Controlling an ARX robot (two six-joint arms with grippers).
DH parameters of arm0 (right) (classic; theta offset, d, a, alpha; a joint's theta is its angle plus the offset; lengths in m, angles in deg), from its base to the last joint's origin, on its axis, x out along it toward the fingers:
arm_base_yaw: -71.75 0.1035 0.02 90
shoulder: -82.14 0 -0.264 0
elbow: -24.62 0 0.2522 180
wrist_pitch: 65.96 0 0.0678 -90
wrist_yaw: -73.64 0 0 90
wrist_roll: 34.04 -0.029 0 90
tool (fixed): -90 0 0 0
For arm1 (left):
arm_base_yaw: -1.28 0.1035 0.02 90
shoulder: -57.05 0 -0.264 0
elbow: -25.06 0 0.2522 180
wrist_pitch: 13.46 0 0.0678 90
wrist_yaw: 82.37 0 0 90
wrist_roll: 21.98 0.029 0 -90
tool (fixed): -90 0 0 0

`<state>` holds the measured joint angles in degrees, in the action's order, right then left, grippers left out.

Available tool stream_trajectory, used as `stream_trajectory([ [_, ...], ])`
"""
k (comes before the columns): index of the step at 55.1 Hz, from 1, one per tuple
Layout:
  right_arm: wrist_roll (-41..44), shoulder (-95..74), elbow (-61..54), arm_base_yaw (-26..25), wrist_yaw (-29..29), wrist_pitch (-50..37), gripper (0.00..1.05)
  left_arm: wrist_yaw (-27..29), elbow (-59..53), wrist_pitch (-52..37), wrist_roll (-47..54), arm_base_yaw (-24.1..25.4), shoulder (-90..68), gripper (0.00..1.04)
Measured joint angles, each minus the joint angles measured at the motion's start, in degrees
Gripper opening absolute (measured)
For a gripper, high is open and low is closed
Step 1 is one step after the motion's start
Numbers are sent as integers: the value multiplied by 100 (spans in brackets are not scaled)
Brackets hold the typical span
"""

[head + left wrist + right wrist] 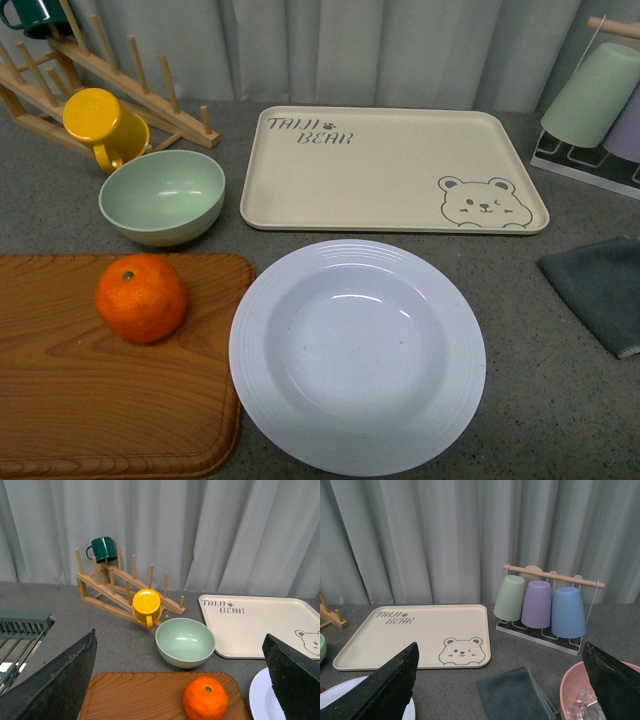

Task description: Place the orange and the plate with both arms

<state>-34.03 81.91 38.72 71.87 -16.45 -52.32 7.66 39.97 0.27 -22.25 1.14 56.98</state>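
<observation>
- Orange [141, 298] sat on the wooden board [60, 400], right next to the plate [300, 282].
- Left gripper [179, 633] and right gripper [500, 643] both had their jaws spread wide, gripping nothing.

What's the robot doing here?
Nothing is being held yet. The small round bright-orange mandarin sits on the brown wooden cutting board, and the large white ribbed plate lies empty on the grey table beside it, in front of the beige bear tray. The left gripper and right gripper are both open.
</observation>
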Motion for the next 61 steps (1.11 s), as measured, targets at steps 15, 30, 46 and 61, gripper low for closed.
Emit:
stream_trajectory([
  [15, 0, -2, 0, 0, 0, 0, 96, 0, 0, 0, 0, 0, 0, 98],
  [30, 0, 0, 0, 0, 0, 0, 96, 0, 0, 0, 0, 0, 0, 98],
  [46, -2, -2, 0, 0, 0, 0, 96, 0, 0, 0, 0, 0, 0, 98],
  [61, -2, 0, 0, 2, 2, 0, 96, 1904, 219, 588, -599, -568, -634, 98],
])
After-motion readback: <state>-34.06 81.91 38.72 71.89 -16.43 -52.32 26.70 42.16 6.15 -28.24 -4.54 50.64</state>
